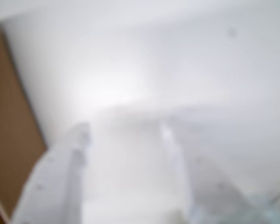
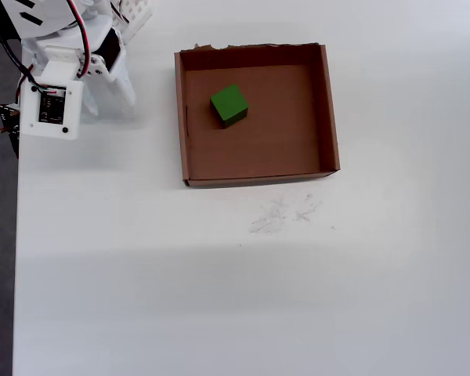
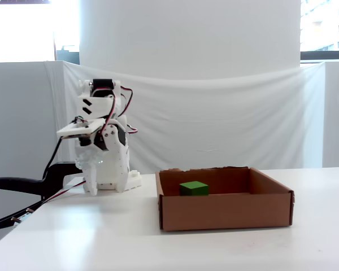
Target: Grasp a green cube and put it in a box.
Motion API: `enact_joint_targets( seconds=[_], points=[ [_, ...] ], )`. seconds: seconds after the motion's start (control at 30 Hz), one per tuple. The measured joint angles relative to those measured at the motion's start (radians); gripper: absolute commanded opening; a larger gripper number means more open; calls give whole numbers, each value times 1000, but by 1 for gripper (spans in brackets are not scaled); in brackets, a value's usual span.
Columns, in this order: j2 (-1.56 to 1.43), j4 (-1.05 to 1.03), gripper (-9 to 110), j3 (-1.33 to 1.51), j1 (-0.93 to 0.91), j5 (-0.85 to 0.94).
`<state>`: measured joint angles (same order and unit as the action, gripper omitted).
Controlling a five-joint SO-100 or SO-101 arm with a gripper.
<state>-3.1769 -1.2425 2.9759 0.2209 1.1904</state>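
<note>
Small bright-green cube (image 2: 229, 105) lies inside shallow brown cardboard box (image 2: 329, 110), upper-left part of tray in overhead view. White two-finger gripper (image 1: 126, 133) empty, fingers spread, folded at frame's upper left. Task looks done; nothing left.

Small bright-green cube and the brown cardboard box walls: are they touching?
Apart. In the overhead view the small bright-green cube sits on the floor of the shallow brown cardboard box, with bare cardboard showing between it and every wall.
</note>
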Motion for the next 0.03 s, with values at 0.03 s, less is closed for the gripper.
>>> enact_joint_targets(
  seconds=[0.03],
  points=[
    [0, 0, 21, 0, 0, 0]
  ],
)
